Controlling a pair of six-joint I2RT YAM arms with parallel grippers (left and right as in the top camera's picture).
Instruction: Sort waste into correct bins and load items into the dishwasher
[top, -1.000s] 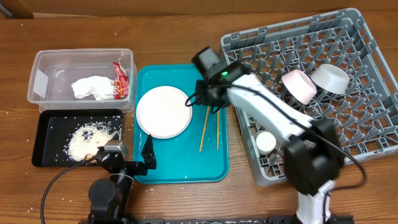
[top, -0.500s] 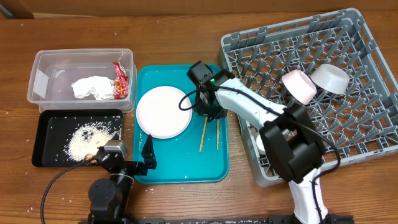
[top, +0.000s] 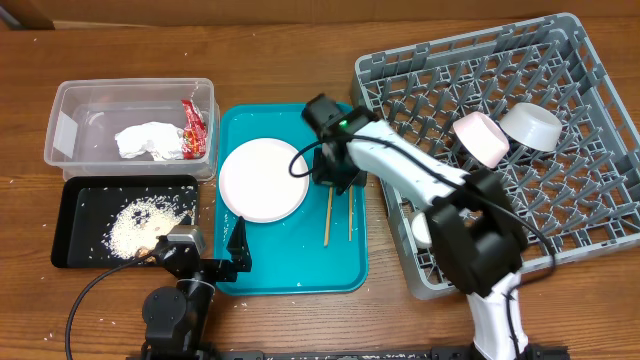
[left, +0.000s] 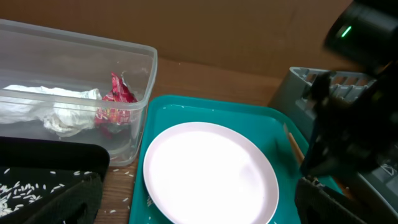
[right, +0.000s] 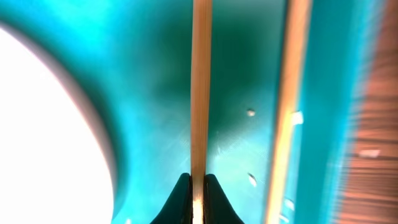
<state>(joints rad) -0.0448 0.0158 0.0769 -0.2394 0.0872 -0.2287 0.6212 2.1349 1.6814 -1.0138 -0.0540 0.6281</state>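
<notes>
My right gripper (top: 332, 182) is low over the teal tray (top: 290, 268) and shut on the upper end of the left chopstick (top: 327, 218); the wrist view shows it pinched between the fingertips (right: 198, 186). The second chopstick (top: 350, 215) lies beside it. The pale plate (top: 262, 180) rests on the tray to the left. My left gripper (left: 199, 211) is open and empty at the tray's front edge. The red wrapper (top: 192, 128) and napkin (top: 148, 140) lie in the clear tub (top: 80, 100). Rice (top: 140, 222) lies in the black tray (top: 70, 200).
The grey dish rack (top: 570, 210) on the right holds the pink bowl (top: 480, 138), the greyish-white bowl (top: 532, 125) and the white cup (top: 427, 228). A few rice grains lie on the table by the tub.
My right gripper moved from the tray's far right corner down onto the left chopstick and shut on it. The left arm has not moved.
</notes>
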